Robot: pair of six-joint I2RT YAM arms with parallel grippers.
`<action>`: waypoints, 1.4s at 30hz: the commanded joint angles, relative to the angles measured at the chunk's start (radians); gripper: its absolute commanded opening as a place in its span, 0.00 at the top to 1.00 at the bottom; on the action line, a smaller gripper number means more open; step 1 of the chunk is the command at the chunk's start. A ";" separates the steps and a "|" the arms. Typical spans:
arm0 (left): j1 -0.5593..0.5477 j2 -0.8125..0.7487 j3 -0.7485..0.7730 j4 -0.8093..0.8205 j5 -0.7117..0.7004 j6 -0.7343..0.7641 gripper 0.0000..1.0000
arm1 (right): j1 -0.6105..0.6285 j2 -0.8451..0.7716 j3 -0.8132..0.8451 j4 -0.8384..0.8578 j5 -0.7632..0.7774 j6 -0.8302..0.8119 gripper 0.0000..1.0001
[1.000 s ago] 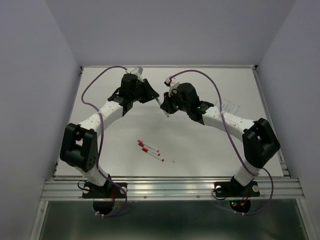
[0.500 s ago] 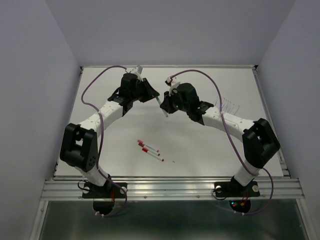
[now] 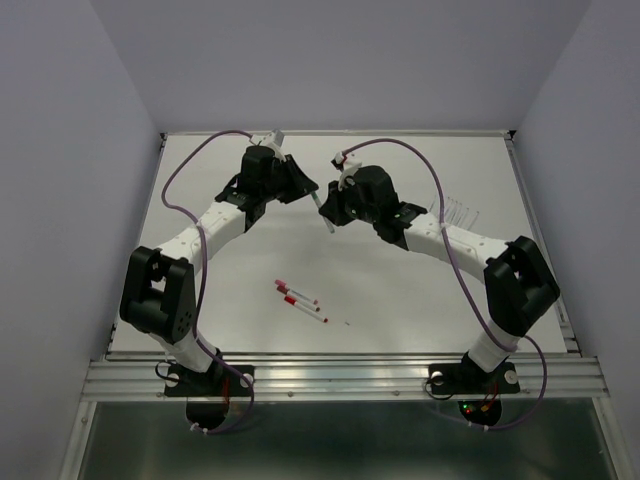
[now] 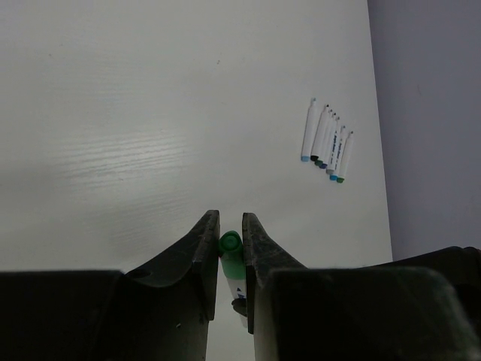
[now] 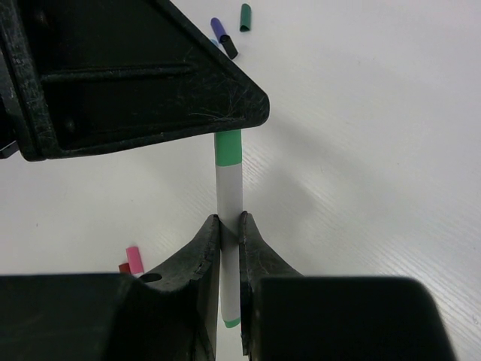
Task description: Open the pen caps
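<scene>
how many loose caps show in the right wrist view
4: teal cap, purple cap, black cap and light blue cap at the top. More may be hidden.

We see a marker pen (image 5: pixel 228 192) with a white barrel, its green cap (image 5: pixel 228 147) bright and its other tip green too. The left jaws and right jaws on it are matt black. The desk (image 4: pixel 113 113) under it is off-white with a faint wood grain.

Beyond the marker pen lie a dark green cap (image 5: pixel 245 16), a purple cap, a black cap and a light blue cap. Left of it lie a pen with a pink cap (image 5: pixel 134 259) and one with a dark red cap (image 5: pixel 124 267).

The row of pens (image 4: pixel 327 147) to its side is white with blue, teal and dark ends. The cables (image 3: pixel 185 160) are purple.
</scene>
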 commanded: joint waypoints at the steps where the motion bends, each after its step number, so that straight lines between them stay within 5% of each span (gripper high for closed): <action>1: -0.012 -0.015 0.029 -0.008 -0.016 0.019 1.00 | -0.003 -0.005 0.052 0.118 -0.014 0.010 0.99; 12: 0.174 -0.054 0.070 -0.009 -0.176 0.013 1.00 | -0.003 -0.116 -0.189 0.070 -0.250 0.033 0.99; 25: 0.275 -0.061 0.110 -0.072 -0.297 0.013 1.00 | -0.003 -0.231 -0.304 0.063 -0.252 0.052 0.99; 42: 0.280 0.136 0.141 -0.256 -0.409 0.056 1.00 | -0.096 -0.223 -0.241 -0.017 0.145 0.058 0.99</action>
